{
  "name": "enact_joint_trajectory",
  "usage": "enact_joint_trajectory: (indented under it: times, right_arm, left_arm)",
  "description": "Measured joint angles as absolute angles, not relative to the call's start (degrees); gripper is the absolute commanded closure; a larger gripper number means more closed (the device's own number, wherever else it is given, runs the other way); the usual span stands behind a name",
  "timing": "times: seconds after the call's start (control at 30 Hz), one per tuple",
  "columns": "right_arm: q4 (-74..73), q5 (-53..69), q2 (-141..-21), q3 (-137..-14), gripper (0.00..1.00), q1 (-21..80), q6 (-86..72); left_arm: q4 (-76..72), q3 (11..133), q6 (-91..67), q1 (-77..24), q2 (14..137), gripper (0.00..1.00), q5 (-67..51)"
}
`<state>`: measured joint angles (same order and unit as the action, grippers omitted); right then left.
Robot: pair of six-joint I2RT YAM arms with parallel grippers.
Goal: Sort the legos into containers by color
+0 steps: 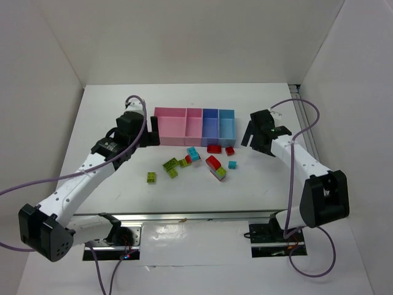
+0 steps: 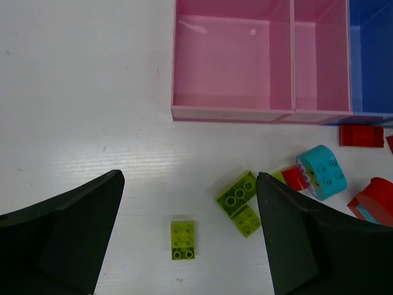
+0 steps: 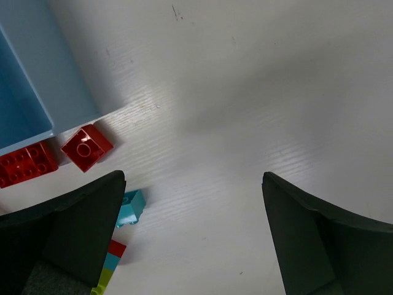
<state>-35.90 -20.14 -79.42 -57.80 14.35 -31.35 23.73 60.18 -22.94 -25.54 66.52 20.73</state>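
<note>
The small lime green, red and cyan plastic legos (image 1: 196, 161) are being left loose on the white bench (image 1: 110, 110). They are clustered just in front of the row of four joined open plastic containers (image 1: 172, 140): two pink, one periwinkle blue, one light blue. A square red brick (image 3: 86, 147) is lying just beside the light blue bin's near corner. The left pincer (image 2: 189, 178) is being held spread wide above a lime green brick (image 2: 183, 239), with nothing being pinched. The right pincer (image 3: 193, 177) is being held spread likewise over the bench to the right of the bins, near a cyan brick (image 3: 130, 209).
</note>
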Motion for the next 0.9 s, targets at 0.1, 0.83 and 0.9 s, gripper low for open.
enact_joint_trajectory:
  times: [0.1, 0.83, 0.9]
  right_arm:
    - [-35.94, -19.86, -81.14, -57.82, 0.00, 14.35, -31.75]
    - [-30.63, -13.02, -71.35, -51.03, 0.00, 14.35, -31.83]
    - [-30.35, -12.75, -71.81, -51.03, 0.00, 14.35, -31.77]
  left_arm:
    - [26.04, 59.33, -26.22, -25.54, 66.54, 0.00, 19.27]
    - [35.83, 49.74, -38.00, -25.52, 68.58, 0.11, 13.54]
    - [34.70, 47.53, -38.11, -25.52, 69.45, 0.14, 12.47]
